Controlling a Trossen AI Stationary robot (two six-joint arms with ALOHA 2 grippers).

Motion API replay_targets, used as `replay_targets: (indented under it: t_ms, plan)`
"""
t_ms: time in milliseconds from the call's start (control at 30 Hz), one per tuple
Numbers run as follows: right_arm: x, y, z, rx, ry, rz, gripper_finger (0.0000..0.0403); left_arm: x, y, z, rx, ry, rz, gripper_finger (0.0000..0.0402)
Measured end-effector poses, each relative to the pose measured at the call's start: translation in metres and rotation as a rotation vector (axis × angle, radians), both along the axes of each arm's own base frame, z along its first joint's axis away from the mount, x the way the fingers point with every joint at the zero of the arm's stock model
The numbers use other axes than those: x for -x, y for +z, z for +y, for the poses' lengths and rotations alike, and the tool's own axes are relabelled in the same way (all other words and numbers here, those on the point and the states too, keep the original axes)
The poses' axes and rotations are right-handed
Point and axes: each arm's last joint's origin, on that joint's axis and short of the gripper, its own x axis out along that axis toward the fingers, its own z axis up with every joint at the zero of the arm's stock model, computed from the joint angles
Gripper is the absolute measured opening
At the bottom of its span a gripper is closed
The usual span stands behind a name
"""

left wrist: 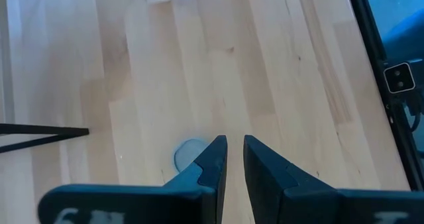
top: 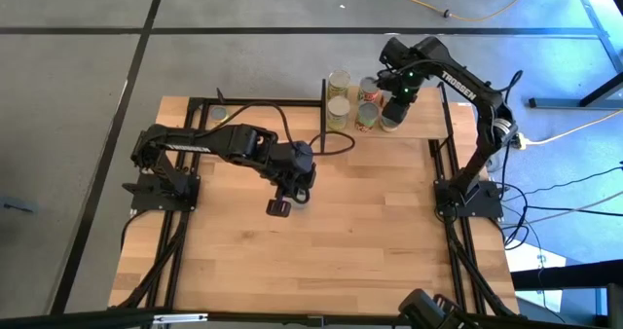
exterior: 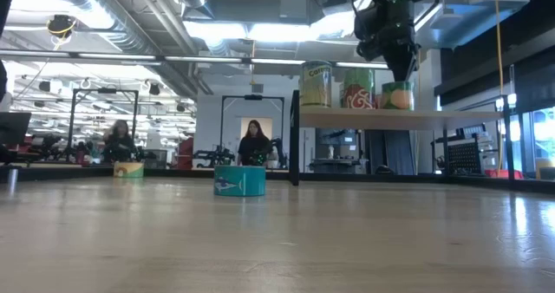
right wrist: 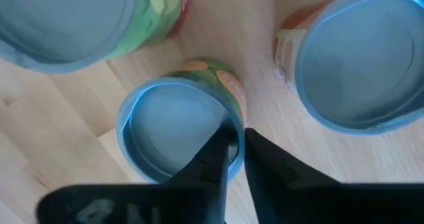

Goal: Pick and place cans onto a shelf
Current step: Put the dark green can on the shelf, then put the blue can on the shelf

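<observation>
Several cans stand on the raised light-wood shelf [top: 419, 125] at the table's far right; the low view shows a yellow-green one [exterior: 316, 85], a red one [exterior: 357, 89] and an orange-green one [exterior: 397, 95]. My right gripper [right wrist: 236, 143] points down right over the orange-green can [right wrist: 175, 128], its fingers shut to a narrow gap above the can's rim. My left gripper [left wrist: 235, 144] hangs shut and empty above the table's middle, beside a teal can [exterior: 239, 180] that stands on its base; the can's silver top [left wrist: 187, 154] shows past one finger. My right gripper comes from above, pointing down, with one fingertip [right wrist: 224, 144] over the orange-green can's lid just inside the rim [right wrist: 233, 121] and the other outside it. I cannot tell whether the fingers touch the can, which stands upright on the shelf.
A yellow-green can [exterior: 128, 169] stands near the table's far left edge. Black uprights [exterior: 295, 141] carry the shelf. Black rails [top: 443, 173] run along the table's sides. People show in the room beyond the table.
</observation>
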Motion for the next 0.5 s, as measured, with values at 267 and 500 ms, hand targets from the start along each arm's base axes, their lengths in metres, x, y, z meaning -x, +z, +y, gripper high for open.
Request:
replay_targets:
  t_ms: [267,500]
  plan:
    - [0.000,0.000,0.000,-0.006,-0.022,0.004,0.0066,0.000,0.000,0.000,-0.001,0.000,0.004,0.0045]
    - [0.002,0.016,0.002,0.036,-0.019,-0.037,0.0068,0.002,0.000,0.000,-0.005,0.006,0.014,0.0045]
